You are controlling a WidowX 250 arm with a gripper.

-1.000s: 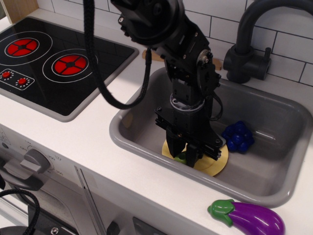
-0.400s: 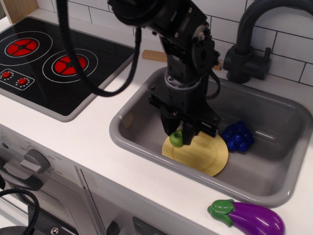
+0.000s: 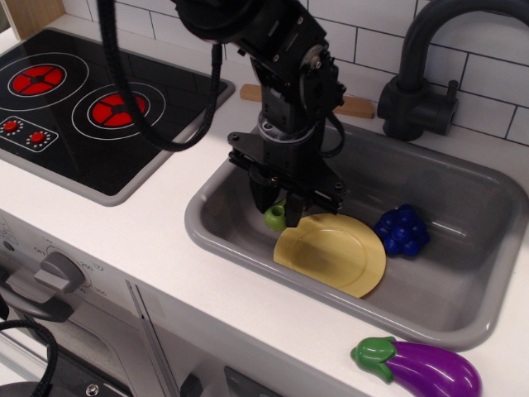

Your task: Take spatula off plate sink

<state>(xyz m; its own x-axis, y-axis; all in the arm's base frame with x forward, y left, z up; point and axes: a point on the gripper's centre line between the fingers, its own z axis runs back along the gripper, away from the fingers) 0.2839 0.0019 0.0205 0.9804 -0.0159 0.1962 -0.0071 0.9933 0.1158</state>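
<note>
My gripper (image 3: 281, 211) is shut on the spatula's lime-green handle (image 3: 275, 217) and holds it in the air over the left part of the grey sink (image 3: 488, 198), just left of the plate. The spatula's grey blade is hidden behind the gripper. The pale-yellow plate (image 3: 332, 252) lies flat and bare on the sink floor, right of and below the gripper. The black arm reaches down from the top of the view.
A blue grape bunch (image 3: 402, 230) lies in the sink right of the plate. The dark faucet (image 3: 423, 78) stands at the sink's back. A purple eggplant (image 3: 421, 368) lies on the counter's front right. The black stovetop (image 3: 91, 107) is at the left.
The gripper closed on the spatula on the plate, lifted it, and carried it up and to the left off the plate. The plate now lies fully uncovered.
</note>
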